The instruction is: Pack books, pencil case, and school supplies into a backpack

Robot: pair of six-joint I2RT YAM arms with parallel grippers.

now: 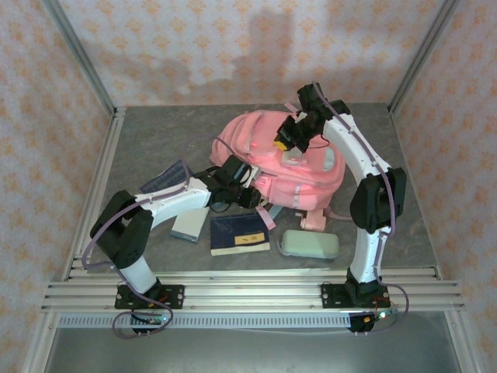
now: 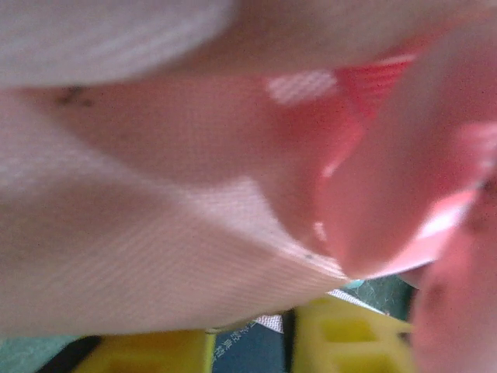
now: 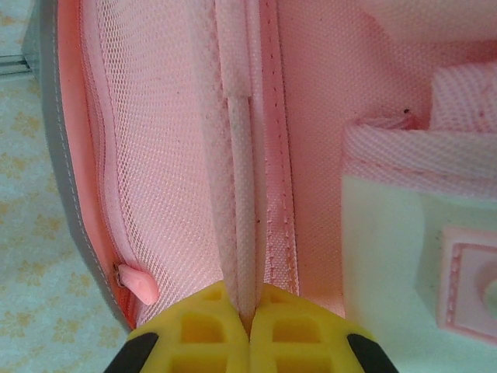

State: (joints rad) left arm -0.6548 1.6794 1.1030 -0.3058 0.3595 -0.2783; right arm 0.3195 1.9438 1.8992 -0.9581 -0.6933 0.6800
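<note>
Here, right gripper [image 3: 250, 326] clamped on a mesh strip of the backpack [image 1: 256, 140], left gripper [image 2: 252, 346] against its pink fabric (grip unclear).

Matt woven-cloth backpack [image 3: 318, 116] (mesh-lined inside)

One backpack [image 1: 250, 140] lies mid-table. Three books are out on the table: a checked book [image 1: 165, 180] toward the left edge, and a pale book [image 1: 189, 227] and a navy book [image 1: 239, 234] side by side nearer the near edge. One pencil case [image 1: 309, 245] lies by the near edge, with one small pink gadget [image 1: 314, 220] just beyond it. Two arms reach in, the left arm [image 1: 167, 203] and the right arm [image 1: 365, 167].
</note>
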